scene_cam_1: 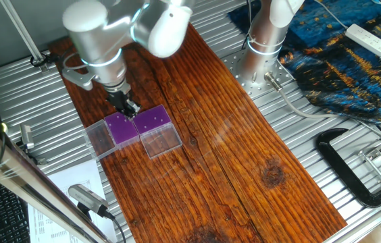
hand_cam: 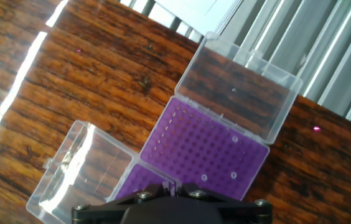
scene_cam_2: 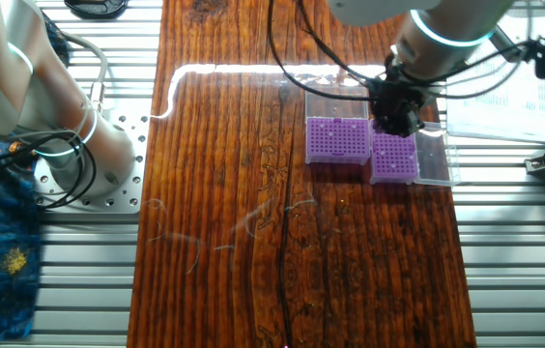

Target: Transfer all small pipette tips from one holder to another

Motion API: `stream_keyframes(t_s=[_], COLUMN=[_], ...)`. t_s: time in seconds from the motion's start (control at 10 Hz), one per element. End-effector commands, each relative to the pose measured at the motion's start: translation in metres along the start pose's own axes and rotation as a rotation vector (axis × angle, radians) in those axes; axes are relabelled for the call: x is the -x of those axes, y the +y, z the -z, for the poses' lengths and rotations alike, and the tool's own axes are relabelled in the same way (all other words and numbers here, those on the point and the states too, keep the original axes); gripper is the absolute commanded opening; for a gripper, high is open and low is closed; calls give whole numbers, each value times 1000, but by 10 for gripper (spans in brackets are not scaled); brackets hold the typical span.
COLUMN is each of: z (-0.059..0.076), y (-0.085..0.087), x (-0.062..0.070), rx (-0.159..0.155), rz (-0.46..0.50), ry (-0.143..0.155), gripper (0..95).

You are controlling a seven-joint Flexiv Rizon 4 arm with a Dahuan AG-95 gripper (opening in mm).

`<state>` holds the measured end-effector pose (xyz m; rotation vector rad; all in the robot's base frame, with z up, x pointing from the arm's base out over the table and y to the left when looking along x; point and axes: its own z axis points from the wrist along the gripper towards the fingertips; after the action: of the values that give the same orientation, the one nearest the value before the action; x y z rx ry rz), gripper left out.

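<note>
Two purple-topped holders sit side by side, corner to corner, on the wooden bench, both with clear hinged lids folded open flat. The gripper hangs low over the junction between the holder nearer the arm's base and the farther holder. Its fingers are together. In the hand view, a few small pipette tips show as pale dots on one rack top, near its edge. A black clamp lies on the metal surface beside the bench.
</note>
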<state>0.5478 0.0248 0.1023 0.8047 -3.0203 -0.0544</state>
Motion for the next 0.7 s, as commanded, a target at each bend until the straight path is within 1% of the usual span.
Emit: stream_keyframes(t_s=[0.1,0.3,0.5,0.7], z=[-1,-3,-11,-13], y=[-1,9,22,25], x=[3,1,-7,-12], rx=[38,42,45,45], rz=[89,86,74,73], ry=[8,16,5,3], gripper=[0,0,0,0])
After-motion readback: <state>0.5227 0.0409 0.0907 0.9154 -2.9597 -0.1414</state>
